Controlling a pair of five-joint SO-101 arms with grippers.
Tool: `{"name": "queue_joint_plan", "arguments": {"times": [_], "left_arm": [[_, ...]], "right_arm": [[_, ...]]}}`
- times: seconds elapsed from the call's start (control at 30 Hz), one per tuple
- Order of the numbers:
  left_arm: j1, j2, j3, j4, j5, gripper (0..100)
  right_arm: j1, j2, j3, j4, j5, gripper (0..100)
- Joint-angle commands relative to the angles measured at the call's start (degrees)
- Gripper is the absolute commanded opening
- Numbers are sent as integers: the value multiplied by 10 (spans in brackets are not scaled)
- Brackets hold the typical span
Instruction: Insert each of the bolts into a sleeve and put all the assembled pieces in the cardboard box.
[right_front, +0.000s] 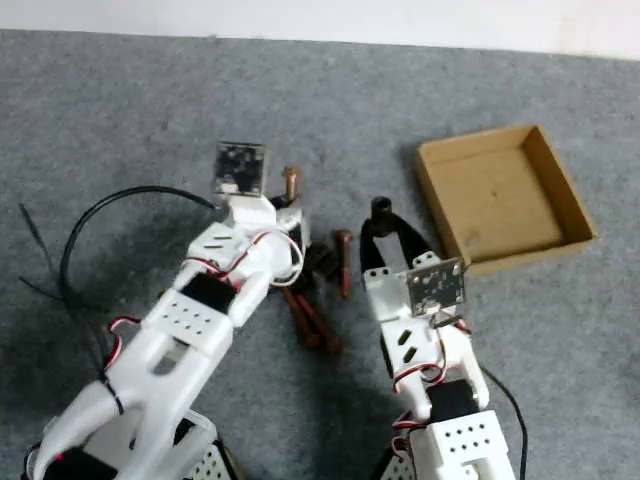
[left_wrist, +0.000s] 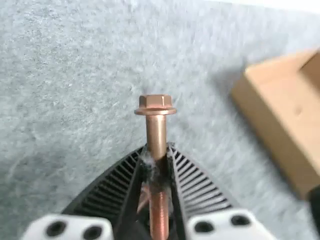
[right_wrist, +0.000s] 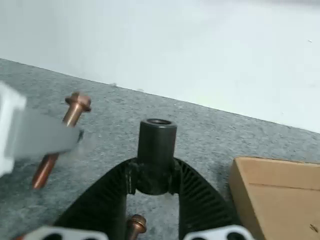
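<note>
As left claw (left_wrist: 156, 152) pinches bolt (left_wrist: 156, 117), right claw (right_wrist: 156, 172): sleeve (right_wrist: 157, 142).

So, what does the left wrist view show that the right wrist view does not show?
Left wrist view, not the right: the ribs of the left hand's black fingers, shut on the shank of a copper bolt. Right wrist view, not the left: the right hand holding a black sleeve, a loose bolt on the carpet near that hand, and a white wall. Both: the left hand, the held copper bolt, the cardboard box and the carpet.
</note>
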Motion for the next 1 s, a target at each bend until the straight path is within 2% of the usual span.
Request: {"name": "queue_joint_plan", "arguments": {"times": [0.0,0.13,0.3,0.47,0.6,0.73,0.97], "left_arm": [[-3,-42,-6,-25,25,5],[-5,-47,30,-106,30,5],[-13,-47,145,-332,131,5],[-11,-47,247,-593,105,5],[0,-47,297,-744,67,5],[31,-47,319,-790,25,6],[52,-47,322,-790,18,6]], "right_arm": [[-14,-7,67,-15,6,5],[-40,-7,68,-6,8,5],[-50,-7,68,3,9,5],[-50,-7,69,7,33,5],[-55,-7,70,31,91,5],[-72,-7,70,35,92,5],[-73,-7,70,35,93,5]]}}
